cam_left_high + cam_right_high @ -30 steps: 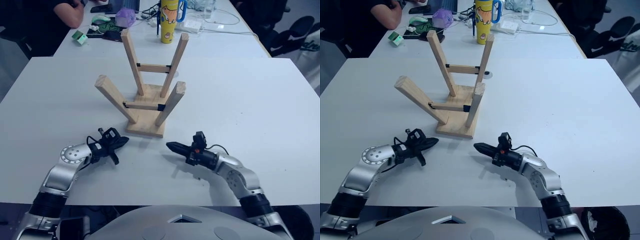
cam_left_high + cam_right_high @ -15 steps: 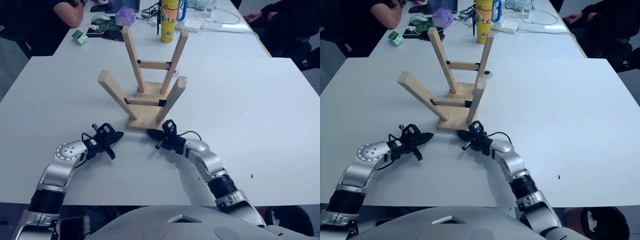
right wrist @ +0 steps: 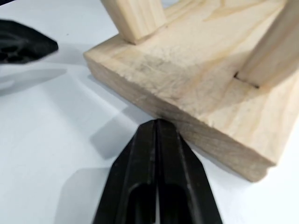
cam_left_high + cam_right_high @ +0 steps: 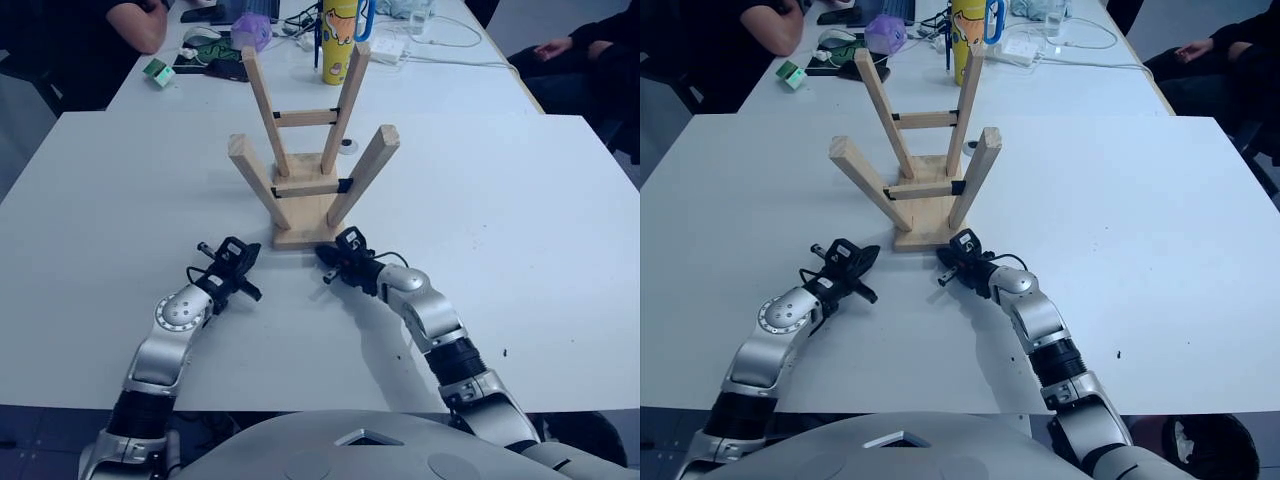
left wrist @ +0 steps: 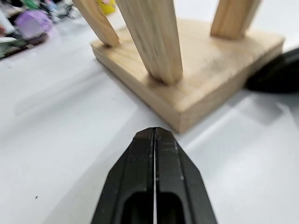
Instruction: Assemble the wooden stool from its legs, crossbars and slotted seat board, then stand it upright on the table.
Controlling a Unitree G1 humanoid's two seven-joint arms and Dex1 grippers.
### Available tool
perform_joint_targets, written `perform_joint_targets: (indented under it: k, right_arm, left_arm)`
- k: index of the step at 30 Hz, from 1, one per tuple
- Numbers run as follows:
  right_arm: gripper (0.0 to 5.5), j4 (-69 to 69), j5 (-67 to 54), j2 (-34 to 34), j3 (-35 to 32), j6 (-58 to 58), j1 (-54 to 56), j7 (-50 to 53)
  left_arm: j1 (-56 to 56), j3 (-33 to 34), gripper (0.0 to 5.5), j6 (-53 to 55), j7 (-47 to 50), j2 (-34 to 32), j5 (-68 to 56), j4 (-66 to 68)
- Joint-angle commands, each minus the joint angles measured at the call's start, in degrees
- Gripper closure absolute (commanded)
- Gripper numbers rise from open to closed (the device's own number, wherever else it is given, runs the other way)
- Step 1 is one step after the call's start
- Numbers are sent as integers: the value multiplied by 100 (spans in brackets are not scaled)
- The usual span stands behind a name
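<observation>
Our stool (image 4: pixel 305 170) is upside down, its legs (image 4: pixel 262 100) stuck in the seat board (image 4: pixel 300 238). Our left claw (image 4: pixel 250 253) and right claw (image 4: pixel 321 254) sit beside it, both pinched shut.

The right gripper (image 4: pixel 322 254) has swung in to the seat board's (image 4: pixel 305 237) near edge, perhaps touching it, the left gripper (image 4: pixel 252 252) crept closer, and the stool (image 4: pixel 308 150) has turned
</observation>
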State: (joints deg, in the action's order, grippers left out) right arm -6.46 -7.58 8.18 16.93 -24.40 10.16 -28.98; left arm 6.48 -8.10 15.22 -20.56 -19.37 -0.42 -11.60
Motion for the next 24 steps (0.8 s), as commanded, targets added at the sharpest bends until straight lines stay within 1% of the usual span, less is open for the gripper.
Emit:
perform_joint_targets:
  k: [1, 4, 6, 7, 8, 10, 12, 14, 18, 22, 24]
  right_arm:
    - [550, 1506, -745, 27, -328, -363, -626, -201]
    - [550, 3501, -1139, 371, -942, -959, -1453, 153]
    - [550, 4223, -1421, 393, -1492, -1404, -1905, 468]
    - [550, 4345, -1568, 331, -1711, -1483, -2014, 586]
    - [550, 4341, -1470, 355, -1890, -1347, -2077, 682]
    - [550, 4138, -796, 238, -2555, -926, -1866, 1598]
    - [550, 4125, -349, 129, -2915, -564, -1410, 2332]
    - [550, 4127, -246, 66, -2948, -413, -1183, 2564]
    - [550, 3973, -122, -129, -2766, -197, -551, 2866]
    - [550, 3364, 25, -475, -2436, 118, 195, 3149]
    - [550, 3259, 22, -545, -2369, 234, 325, 3156]
  left_arm:
    - [346, -94, 549, 100, 546, 466, 136, -798]
    - [483, 20, 549, 307, 1093, 870, 247, -1938]
    - [571, 189, 549, 384, 1508, 1144, 364, -2560]
    - [592, 245, 549, 400, 1633, 1216, 415, -2704]
    - [587, 302, 549, 384, 1743, 1262, 487, -2786]
    - [457, 479, 549, 314, 2002, 1301, 746, -2918]
    - [250, 619, 549, 293, 2182, 1300, 959, -3028]
    - [162, 670, 549, 298, 2247, 1304, 1033, -3064]
    - [-166, 716, 549, 211, 2311, 1264, 1198, -2938]
    - [-872, 668, 549, 151, 2324, 1206, 1370, -2458]
    - [-991, 657, 549, 107, 2318, 1173, 1449, -2380]
